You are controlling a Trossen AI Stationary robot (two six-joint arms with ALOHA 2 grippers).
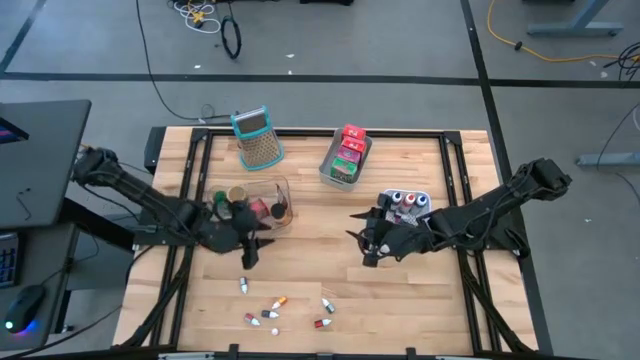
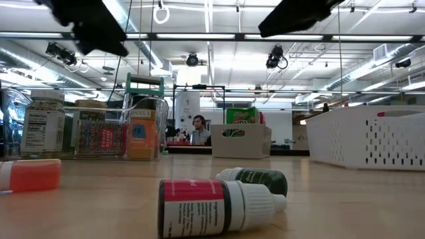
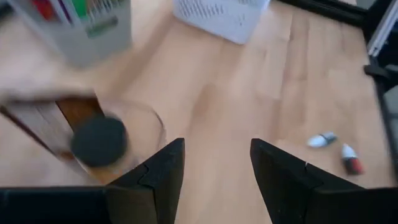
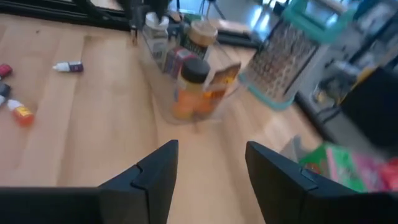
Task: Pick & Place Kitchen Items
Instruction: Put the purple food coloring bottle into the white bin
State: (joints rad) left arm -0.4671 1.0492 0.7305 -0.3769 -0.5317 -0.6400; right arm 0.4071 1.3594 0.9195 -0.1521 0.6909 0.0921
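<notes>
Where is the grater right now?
In the high view the teal-handled grater stands at the table's far edge, left of centre, just behind the clear bin of jars and left of the grey packet tray.

No word, brand or number can be read anywhere. In the low view the small bottle with the red-and-white label lying on the tabletop carries fine print too small to make out, and the clear spice jar with a white panel and the jar with the orange label show lettering that stays illegible.
</notes>
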